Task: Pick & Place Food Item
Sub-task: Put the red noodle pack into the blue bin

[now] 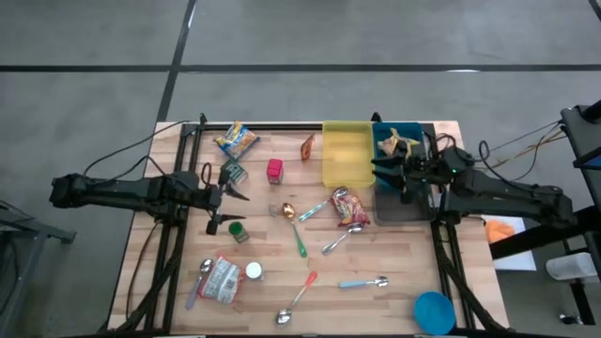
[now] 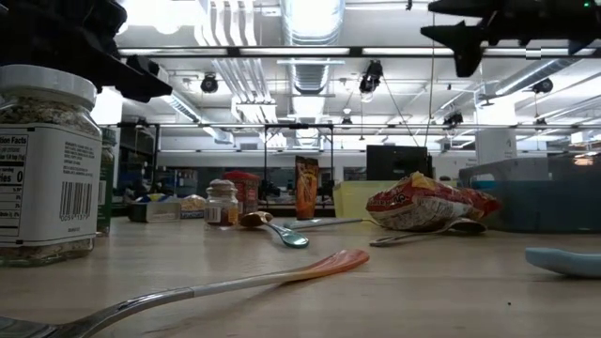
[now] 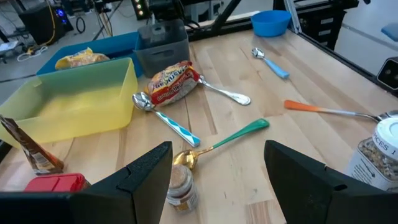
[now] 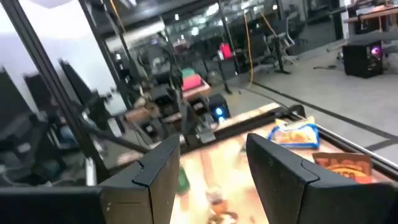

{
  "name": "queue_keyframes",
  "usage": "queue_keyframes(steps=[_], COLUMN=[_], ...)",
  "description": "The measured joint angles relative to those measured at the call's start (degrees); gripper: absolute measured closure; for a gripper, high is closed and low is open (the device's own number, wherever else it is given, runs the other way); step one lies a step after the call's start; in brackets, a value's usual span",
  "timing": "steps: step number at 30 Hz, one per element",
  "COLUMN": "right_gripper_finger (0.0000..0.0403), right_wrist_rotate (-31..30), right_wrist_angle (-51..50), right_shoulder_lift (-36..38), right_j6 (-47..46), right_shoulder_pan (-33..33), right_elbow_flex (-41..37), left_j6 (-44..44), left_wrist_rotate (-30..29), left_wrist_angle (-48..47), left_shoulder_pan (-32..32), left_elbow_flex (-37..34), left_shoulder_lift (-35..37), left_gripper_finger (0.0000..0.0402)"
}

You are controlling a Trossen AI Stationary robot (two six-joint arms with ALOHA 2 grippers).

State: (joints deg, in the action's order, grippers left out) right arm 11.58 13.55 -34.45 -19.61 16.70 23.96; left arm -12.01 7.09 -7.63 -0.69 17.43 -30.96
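Red snack bag (image 1: 350,207) lies bench-centre, nearer right tool (image 1: 387,173), long axis diagonal. Right tool apart, empty, raised beside grey bin (image 1: 406,207). Left tool (image 1: 225,200) apart, empty.

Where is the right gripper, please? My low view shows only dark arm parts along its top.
Observer: The right gripper is above the bins at the table's right side, open and empty.
Operator: Thank you. Is there any food in the blue bin?
Observer: Yes, a yellow packet lies in the blue bin.
Operator: And where is the left gripper?
Observer: The left gripper hovers open over the table's left half, holding nothing.
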Motion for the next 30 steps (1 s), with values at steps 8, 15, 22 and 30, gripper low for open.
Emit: queue_keyframes(steps=[8, 15, 22, 30], right_gripper_finger=[0.022, 0.022, 0.022, 0.022], right_wrist_rotate=[-5.62, -19.04, -30.11, -30.66], right_wrist_angle=[-11.57, -28.68, -39.89, -55.22], right_shoulder_lift=[-14.96, -29.78, -42.35, -55.32], right_j6=[8.25, 9.53, -4.5, -14.95], right_shoulder_pan=[-5.71, -14.08, -19.89, -20.6], right_elbow_flex=[11.91, 25.92, 37.19, 48.75], left_j6=[0.02, 0.04, 0.2, 0.17], left_wrist_rotate=[0.0, 0.0, 0.0, 0.0], left_wrist_angle=[-0.12, -0.1, 0.01, 0.01], left_shoulder_pan=[-0.02, -0.02, -0.02, -0.02], left_elbow_flex=[0.0, 0.0, 0.0, 0.0], left_shoulder_lift=[0.0, 0.0, 0.0, 0.0], left_gripper_finger=[0.0143, 0.0143, 0.0143, 0.0143])
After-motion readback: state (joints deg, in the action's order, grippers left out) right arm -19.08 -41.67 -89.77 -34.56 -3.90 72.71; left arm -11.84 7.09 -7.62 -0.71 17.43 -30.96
